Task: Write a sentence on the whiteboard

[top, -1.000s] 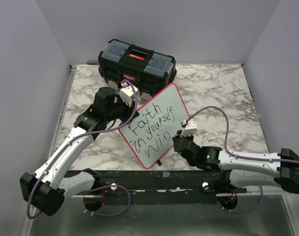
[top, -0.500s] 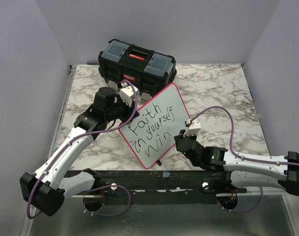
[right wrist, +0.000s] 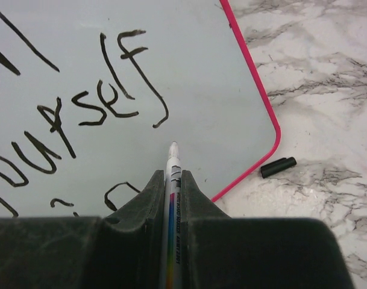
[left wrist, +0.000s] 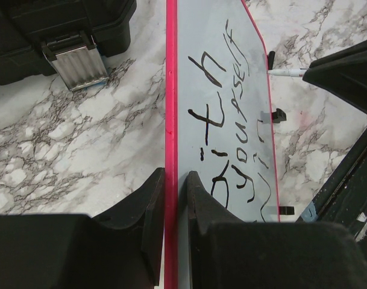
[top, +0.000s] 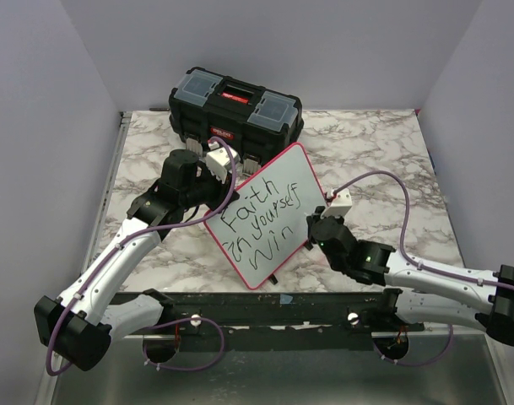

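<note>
Left gripper: mine, jaws clamped on red rim of whiteboard, holding it tilted at mid table, just in front of black toolbox. Right gripper: pinched tight around marker, tip at board's lower right, under "yourself"; contact unclear. Sentence reads "Faith in yourself Win". Small black cylinder on marble beside board corner.

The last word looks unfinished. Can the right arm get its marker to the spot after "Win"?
Probably yes: the right gripper holds the marker at the whiteboard, and only bare board lies before its tip.
</note>
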